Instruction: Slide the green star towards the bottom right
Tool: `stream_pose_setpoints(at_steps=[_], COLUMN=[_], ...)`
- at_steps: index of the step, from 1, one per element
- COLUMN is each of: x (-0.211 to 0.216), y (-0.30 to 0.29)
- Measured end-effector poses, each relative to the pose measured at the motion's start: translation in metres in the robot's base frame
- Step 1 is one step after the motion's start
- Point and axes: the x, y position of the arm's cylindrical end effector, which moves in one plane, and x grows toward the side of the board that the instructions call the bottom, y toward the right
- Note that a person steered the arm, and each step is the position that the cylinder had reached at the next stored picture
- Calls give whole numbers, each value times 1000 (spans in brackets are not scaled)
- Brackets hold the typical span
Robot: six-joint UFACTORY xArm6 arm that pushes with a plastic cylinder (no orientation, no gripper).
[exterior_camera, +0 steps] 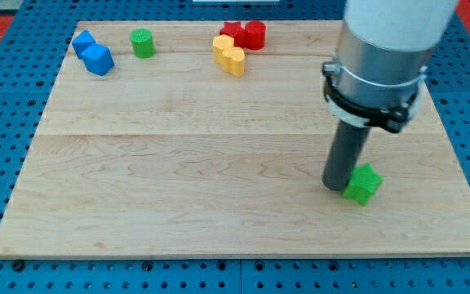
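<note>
The green star [364,184] lies on the wooden board [178,163] at the view's lower right. My tip [336,187] rests on the board just to the left of the star, touching or nearly touching its left side. The dark rod rises from the tip into the grey and white arm body at the view's top right, which hides part of the board behind it.
A green cylinder [143,42] and two blue blocks [93,52] sit at the view's top left. A yellow block [229,55] and a red block [245,35] sit at the top centre. The board's right edge runs well away from the star.
</note>
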Motion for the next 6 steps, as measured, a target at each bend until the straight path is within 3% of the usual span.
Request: stream_pose_setpoints(at_steps=[1,3,5,6], x=[15,-27,8,-19], y=[21,20,45,2])
